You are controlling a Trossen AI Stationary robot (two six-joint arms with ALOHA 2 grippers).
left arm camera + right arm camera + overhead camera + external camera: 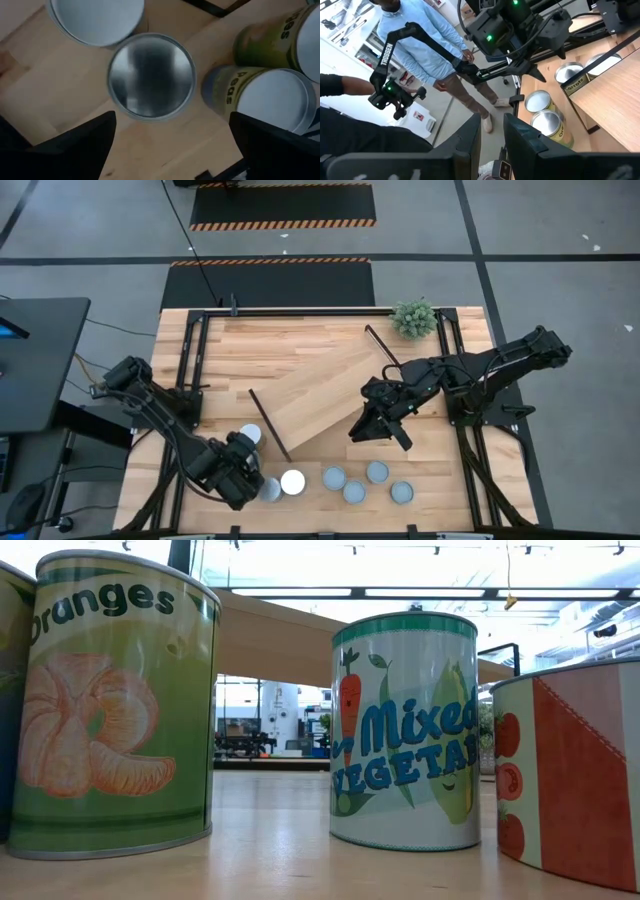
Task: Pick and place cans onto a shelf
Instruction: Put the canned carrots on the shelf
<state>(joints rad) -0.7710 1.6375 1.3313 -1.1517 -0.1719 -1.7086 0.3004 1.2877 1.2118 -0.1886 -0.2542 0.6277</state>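
Note:
Several cans stand along the table's near edge: a dull-topped can (270,488), a bright white-topped can (293,482), a can (250,435) by the shelf's left bar, and blue-grey-topped cans (354,491) to the right. My left gripper (248,475) hovers open above the left cans, pointing down. In its wrist view its fingers (90,145) stand apart, short of the dull-topped can (151,75). The shelf (325,395) lies diagonally at mid-table, standing on its black end bars (270,425). My right gripper (358,432) hangs high by the shelf's near right end, nothing in its narrow gap (492,135).
A small green plant (415,318) stands at the far right corner. Black frame rails (190,360) run along the table's sides. In the low view, big labelled cans (405,730) stand close, the shelf (280,640) behind them. A person (420,45) and another dark arm (387,55) are beyond the table.

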